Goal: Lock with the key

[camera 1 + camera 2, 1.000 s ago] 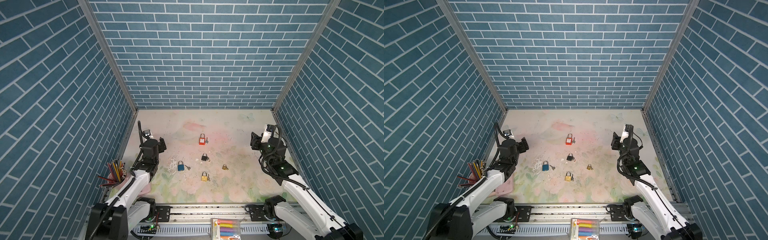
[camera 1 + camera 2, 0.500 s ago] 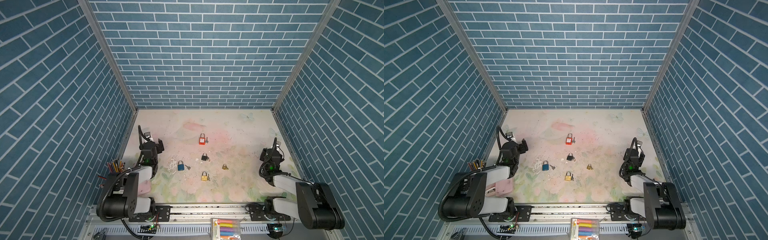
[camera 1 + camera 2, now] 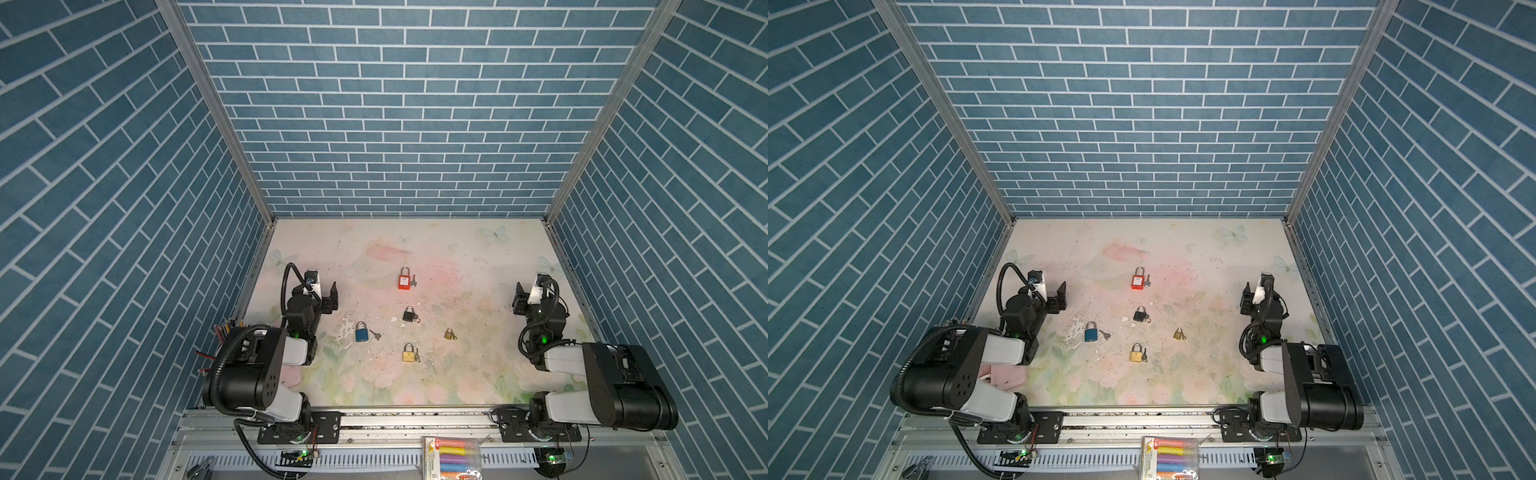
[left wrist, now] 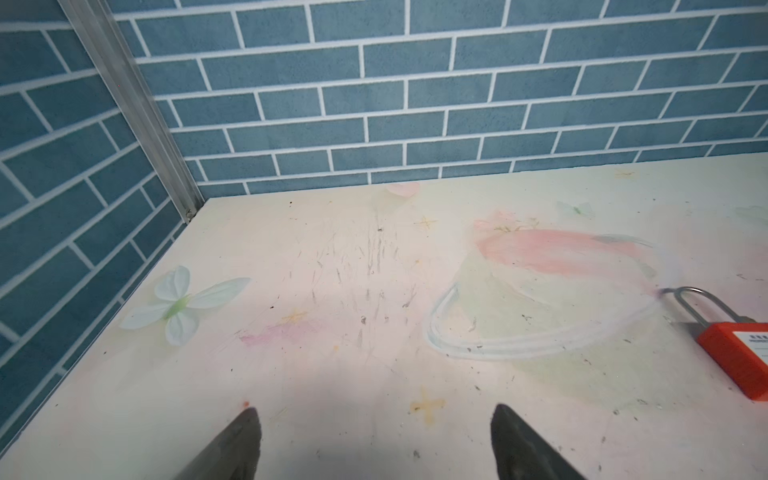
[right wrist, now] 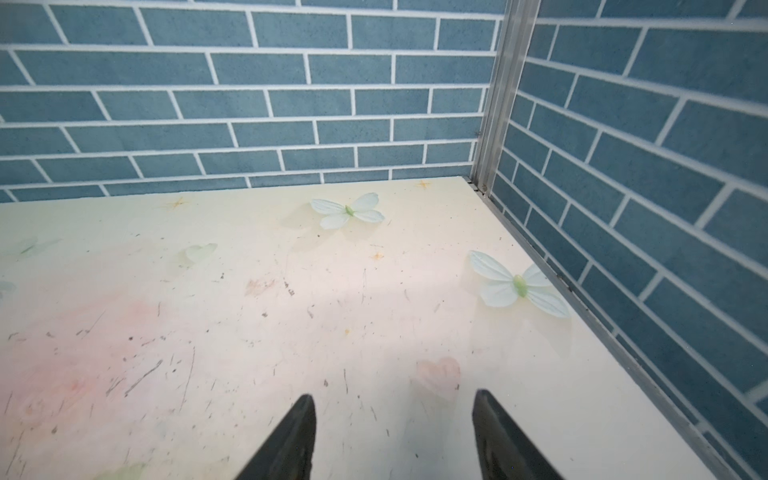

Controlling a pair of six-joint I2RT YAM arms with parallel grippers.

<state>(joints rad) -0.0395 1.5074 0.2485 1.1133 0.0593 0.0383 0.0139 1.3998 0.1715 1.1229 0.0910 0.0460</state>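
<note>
Bench (image 3: 478,374): 5 padlocks are laid flat near its middle, well apart from each other, so that each can be reached alone.
Red padlock (image 3: 404,279): it is placed at 12 o'clock of the group, with a key (image 3: 414,283) just beside its body; its shackle appears closed in the left wrist view (image 4: 735,357).
Black padlock (image 3: 409,314): it is found at the centre of the group.
Blue padlock (image 3: 361,333): it is seen at 9 o'clock, a small key close to it.
Brass padlock (image 3: 408,353): it lies at 6 o'clock, a key beside it.
Small brass padlock (image 3: 449,333): it lies at 3 o'clock.
Left claw (image 3: 326,297): the jaws are held apart and nothing is held; it is parked at 9 o'clock of the bench, away from the locks.
Right claw (image 3: 524,295): the jaws are apart and empty, at 3 o'clock of the bench.
Stage: whether the locks are locked cannot be settled; the scene fits a rest both early and late.
</note>
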